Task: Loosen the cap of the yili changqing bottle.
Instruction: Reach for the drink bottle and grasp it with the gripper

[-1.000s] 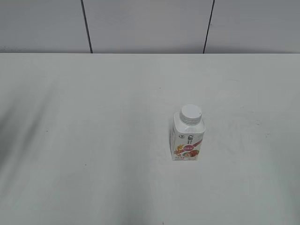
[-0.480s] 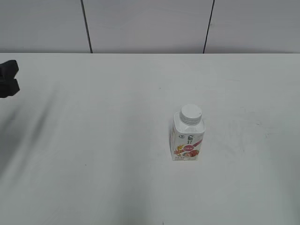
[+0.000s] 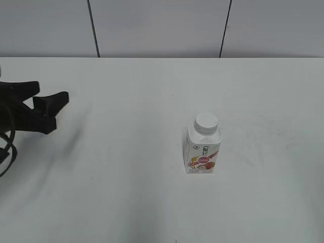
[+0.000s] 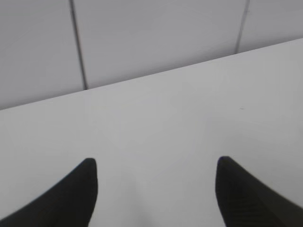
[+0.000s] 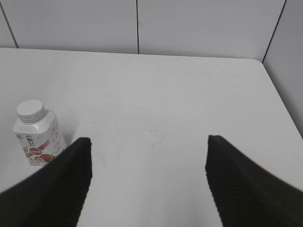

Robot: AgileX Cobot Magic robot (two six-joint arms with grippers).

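The yili changqing bottle (image 3: 202, 151) stands upright on the white table, right of centre, a small white bottle with a red-pink label. Its white ribbed cap (image 3: 206, 122) sits on the neck. In the right wrist view the bottle (image 5: 38, 137) and cap (image 5: 31, 111) are at the left, beside the left finger. My left gripper (image 3: 50, 105) is open and empty at the table's left edge, far from the bottle; in its own view (image 4: 154, 165) only bare table lies between the fingers. My right gripper (image 5: 147, 142) is open and empty, out of the exterior view.
The white table (image 3: 126, 177) ends at a grey panelled wall (image 3: 162, 25) at the back. The table's right edge (image 5: 279, 94) shows in the right wrist view.
My left gripper has come into the exterior view from the left edge and moved rightward over the table. The bottle has not moved.
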